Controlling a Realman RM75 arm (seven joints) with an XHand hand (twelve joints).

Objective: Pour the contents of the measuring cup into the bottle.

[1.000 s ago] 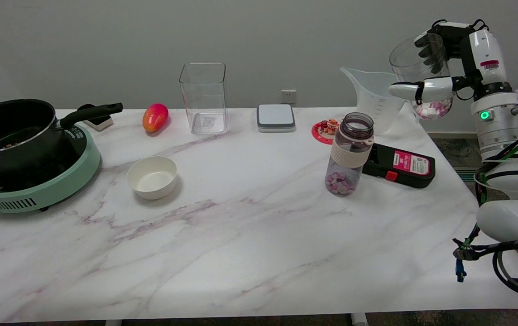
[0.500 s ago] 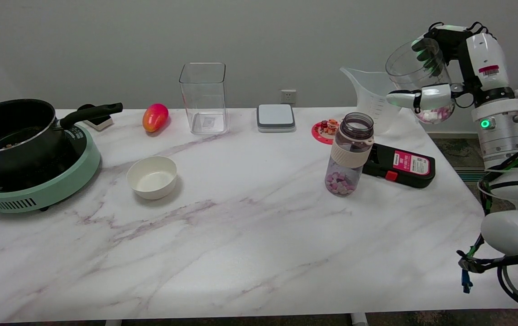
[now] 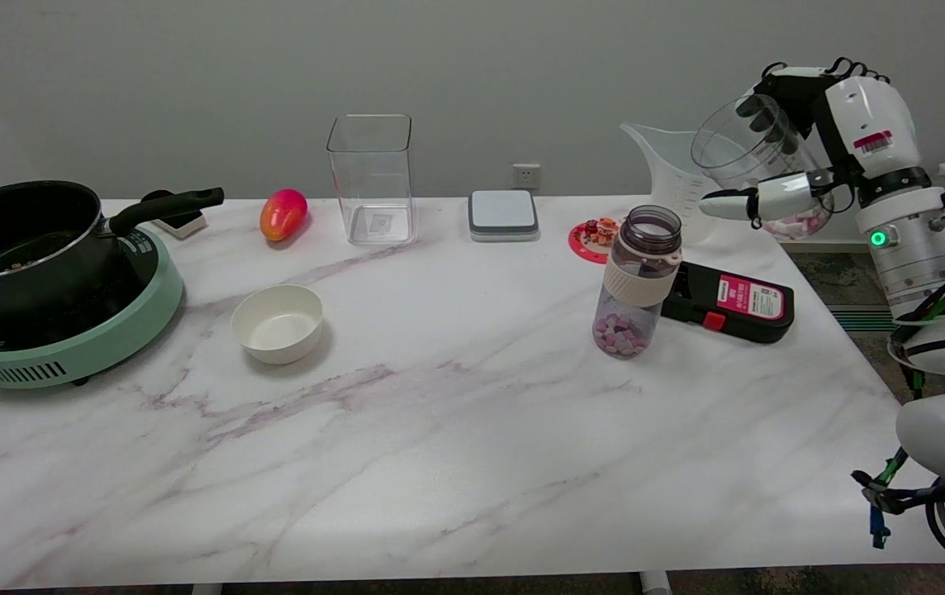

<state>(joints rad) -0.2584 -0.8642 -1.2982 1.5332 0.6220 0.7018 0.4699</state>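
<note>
Measuring cup (image 3: 749, 153), a clear round cup with pink and white pieces heaped in its bottom, hangs in the air above the table's far right corner, tilted so its open mouth leans left toward the bottle. The right hand (image 3: 786, 161) holds it, dark fingers (image 3: 757, 124) wrapped over the far wall and the white thumb lying across the near side, so the hand is closed on the cup and not free. The bottle (image 3: 638, 281), clear with a pale band below its neck, stands upright and uncapped on the marble table (image 3: 472, 446), to the left of the cup and nearer the camera, well below it; some pink and purple pieces already lie in its bottom. By my judgement the step in hand is the carry toward the pour: the cup is tipped but its contents sit low and nothing is falling. The next move calls for bringing the cup's lip over the narrow bottle mouth and lower, then tipping slowly, since the cup's mouth is far wider than the bottle's and pieces could scatter. Just right of the bottle lies a black device (image 3: 728, 302) with a red label; behind it stand a large clear jug (image 3: 675, 178) and a red coaster (image 3: 592, 240). Farther left are a grey scale (image 3: 503, 215), a tall clear container (image 3: 371, 178) and a white bowl (image 3: 277, 322).
</note>
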